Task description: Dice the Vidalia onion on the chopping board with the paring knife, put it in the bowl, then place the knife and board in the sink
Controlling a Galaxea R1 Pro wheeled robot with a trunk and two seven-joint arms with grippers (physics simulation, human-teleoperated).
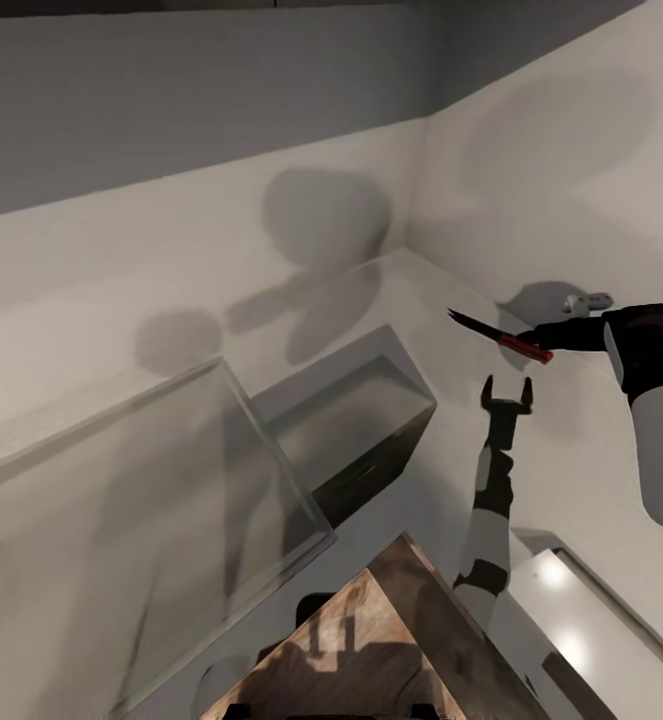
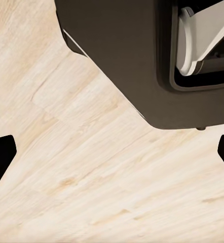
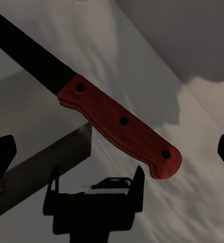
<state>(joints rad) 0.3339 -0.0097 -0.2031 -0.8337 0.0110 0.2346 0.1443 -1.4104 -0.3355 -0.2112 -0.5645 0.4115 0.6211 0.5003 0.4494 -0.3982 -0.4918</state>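
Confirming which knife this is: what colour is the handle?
The knife has a red-brown handle with three dark rivets and a dark blade; clearest in the right wrist view.

Left arm point(image 1: 491, 500) shows slim, banded white and black, ending in a black two-pronged gripper point(image 1: 506, 392), while the right arm point(image 1: 661, 440) carries a bulky pale-grey shell, a black wrist cuff and matte black fingertips point(image 3: 1, 154).

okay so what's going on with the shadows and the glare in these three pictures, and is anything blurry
Head view: soft rounded shadows of the robot fall on the pale wall, and two bright glare spots sit on the glossy surface at lower right. Right wrist view: the red-handled knife is sharp, while the shadowed background behind it looks soft and streaky. Left wrist view: the wood floor is evenly lit, without glare.
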